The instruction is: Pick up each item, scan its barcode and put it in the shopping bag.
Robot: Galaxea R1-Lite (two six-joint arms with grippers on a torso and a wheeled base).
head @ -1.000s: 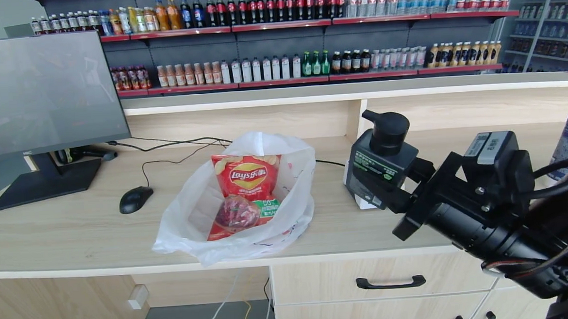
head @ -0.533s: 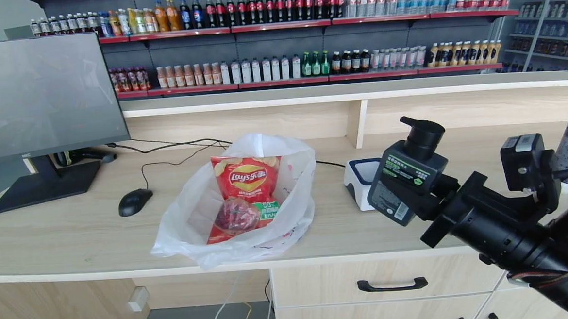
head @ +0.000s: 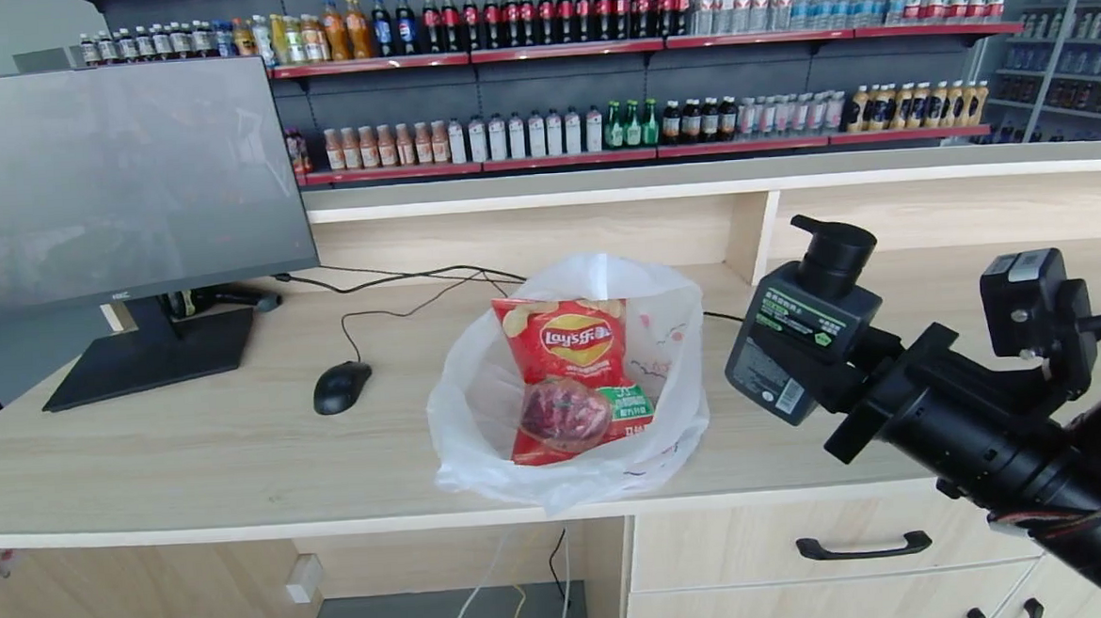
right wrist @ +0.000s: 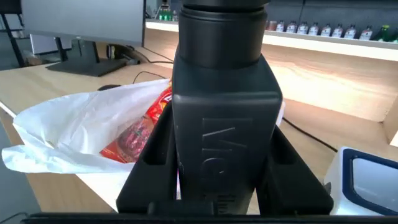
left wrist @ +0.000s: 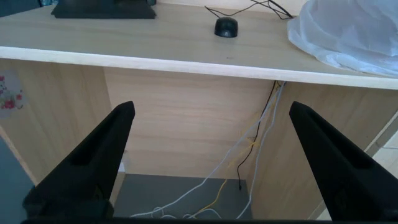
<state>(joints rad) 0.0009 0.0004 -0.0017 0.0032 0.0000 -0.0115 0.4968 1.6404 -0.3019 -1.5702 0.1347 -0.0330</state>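
Observation:
My right gripper (head: pixel 857 373) is shut on a black pump bottle (head: pixel 801 333), held tilted in the air just right of the white shopping bag (head: pixel 481 416). Its barcode label faces down and left. In the right wrist view the bottle (right wrist: pixel 221 112) sits between the fingers (right wrist: pixel 155 155) with the bag (right wrist: pixel 68 124) beyond it. A red chips packet (head: pixel 566 341) lies in the bag. The white scanner (right wrist: pixel 367 177) stands on the counter beside the bottle. My left gripper (left wrist: pixel 211 162) hangs open in front of the counter's front edge.
A monitor (head: pixel 110 181) and a black mouse (head: pixel 341 387) with cables stand on the wooden counter (head: pixel 191 460) left of the bag. Drawers with a black handle (head: pixel 863 547) are under the right side. Drink shelves line the back wall.
The head camera has shifted, so everything sits farther right. The right gripper already held the bottle tilted, and now holds it closer to the bag.

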